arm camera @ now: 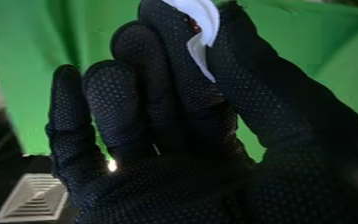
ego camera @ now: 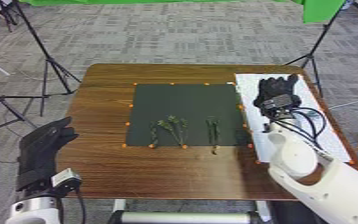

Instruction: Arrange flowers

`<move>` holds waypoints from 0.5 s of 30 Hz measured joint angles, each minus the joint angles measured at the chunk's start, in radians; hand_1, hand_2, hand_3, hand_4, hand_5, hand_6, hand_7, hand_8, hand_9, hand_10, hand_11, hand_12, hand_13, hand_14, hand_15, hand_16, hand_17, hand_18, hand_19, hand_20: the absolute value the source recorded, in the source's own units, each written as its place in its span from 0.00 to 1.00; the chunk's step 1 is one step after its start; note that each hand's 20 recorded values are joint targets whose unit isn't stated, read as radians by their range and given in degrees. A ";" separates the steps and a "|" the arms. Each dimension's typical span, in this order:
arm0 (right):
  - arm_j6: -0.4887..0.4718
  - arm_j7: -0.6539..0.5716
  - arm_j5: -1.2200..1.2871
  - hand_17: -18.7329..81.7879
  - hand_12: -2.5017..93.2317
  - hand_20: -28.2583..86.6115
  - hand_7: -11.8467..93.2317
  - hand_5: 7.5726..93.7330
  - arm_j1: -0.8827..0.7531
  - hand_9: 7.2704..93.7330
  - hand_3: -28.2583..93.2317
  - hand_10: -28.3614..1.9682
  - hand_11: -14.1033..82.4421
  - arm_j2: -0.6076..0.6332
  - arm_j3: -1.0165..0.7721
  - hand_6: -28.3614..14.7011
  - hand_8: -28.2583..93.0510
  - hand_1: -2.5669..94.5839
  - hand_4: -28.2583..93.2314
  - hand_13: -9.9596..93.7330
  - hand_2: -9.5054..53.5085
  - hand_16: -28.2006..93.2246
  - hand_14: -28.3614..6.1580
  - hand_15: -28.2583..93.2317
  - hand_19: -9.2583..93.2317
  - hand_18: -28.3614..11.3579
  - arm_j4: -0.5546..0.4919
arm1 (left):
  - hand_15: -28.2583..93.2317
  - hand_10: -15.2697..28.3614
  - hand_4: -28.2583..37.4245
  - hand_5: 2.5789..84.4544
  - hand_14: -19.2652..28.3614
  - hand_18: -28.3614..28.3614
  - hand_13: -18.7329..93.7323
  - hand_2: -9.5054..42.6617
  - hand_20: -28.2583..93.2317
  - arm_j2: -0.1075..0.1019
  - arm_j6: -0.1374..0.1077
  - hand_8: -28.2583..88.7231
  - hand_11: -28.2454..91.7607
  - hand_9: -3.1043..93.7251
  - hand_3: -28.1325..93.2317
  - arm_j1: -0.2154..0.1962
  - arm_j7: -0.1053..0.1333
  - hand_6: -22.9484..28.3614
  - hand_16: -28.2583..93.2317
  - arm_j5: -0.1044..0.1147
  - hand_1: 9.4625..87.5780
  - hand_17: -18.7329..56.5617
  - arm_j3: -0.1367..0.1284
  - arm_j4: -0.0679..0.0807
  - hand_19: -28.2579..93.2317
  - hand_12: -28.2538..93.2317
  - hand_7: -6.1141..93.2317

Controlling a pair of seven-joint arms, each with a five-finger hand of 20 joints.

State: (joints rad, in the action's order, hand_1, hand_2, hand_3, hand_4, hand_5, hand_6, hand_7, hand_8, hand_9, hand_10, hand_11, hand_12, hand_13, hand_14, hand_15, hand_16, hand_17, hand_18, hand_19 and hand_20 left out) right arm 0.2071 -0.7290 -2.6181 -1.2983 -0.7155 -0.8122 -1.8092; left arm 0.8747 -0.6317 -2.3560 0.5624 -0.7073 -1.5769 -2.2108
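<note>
**White piece (arm camera: 202, 20) pinched in my right hand (ego camera: 278, 89), cut stems lying on the dark mat**

Taking the middle of the table (ego camera: 100, 165) as the hub of the clock and twelve as the far side, my right hand is at about two o'clock, over the white strip (ego camera: 255, 120) that runs down the three o'clock side. In the right wrist view my thumb (arm camera: 260, 75) closes against a finger, the gap between them narrow, and they pinch that thin, folded white piece. A small reddish bit shows beside it; what exactly the piece is, I cannot tell. My other fingers there stand fairly straight. Behind them hangs green cloth (arm camera: 24, 30).

My left hand (ego camera: 40, 145) is out between eight and nine o'clock, by the table's side edge, its fingers close together and holding nothing.

The dark mat (ego camera: 184, 100) lies near the middle, with small orange marks around its border. Measured from the mat's own centre, a leafy bunch (ego camera: 171, 126) lies towards seven o'clock, its bushier ends pointing to twelve. A single short stem (ego camera: 153, 134) lies just beside it, nearer eight. At five o'clock some slender stems (ego camera: 213, 130) lie lengthwise, twelve to six, and reach the mat's near edge.
</note>
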 measured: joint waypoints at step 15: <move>0.027 0.196 0.088 0.30 0.44 0.46 0.40 0.84 0.161 0.69 0.89 0.49 0.62 -0.089 0.218 0.64 0.30 0.54 0.00 0.57 0.03 0.50 0.30 0.89 0.80 0.06 -0.086 | 0.93 0.92 0.19 0.62 1.00 0.93 0.46 0.27 0.62 0.000 -0.017 0.16 0.68 0.48 0.91 -0.052 0.028 0.78 0.05 0.028 0.25 0.20 -0.053 -0.002 0.68 0.35 0.28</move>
State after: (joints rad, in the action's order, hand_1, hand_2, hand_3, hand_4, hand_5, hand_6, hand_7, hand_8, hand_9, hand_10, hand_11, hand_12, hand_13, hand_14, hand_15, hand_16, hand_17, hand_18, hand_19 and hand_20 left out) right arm 0.2345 -0.5328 -2.5300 -1.1372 -0.8047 -0.5938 -1.8952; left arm 0.8745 -0.6489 -2.4082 0.5902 -0.6792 -1.6294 -2.2126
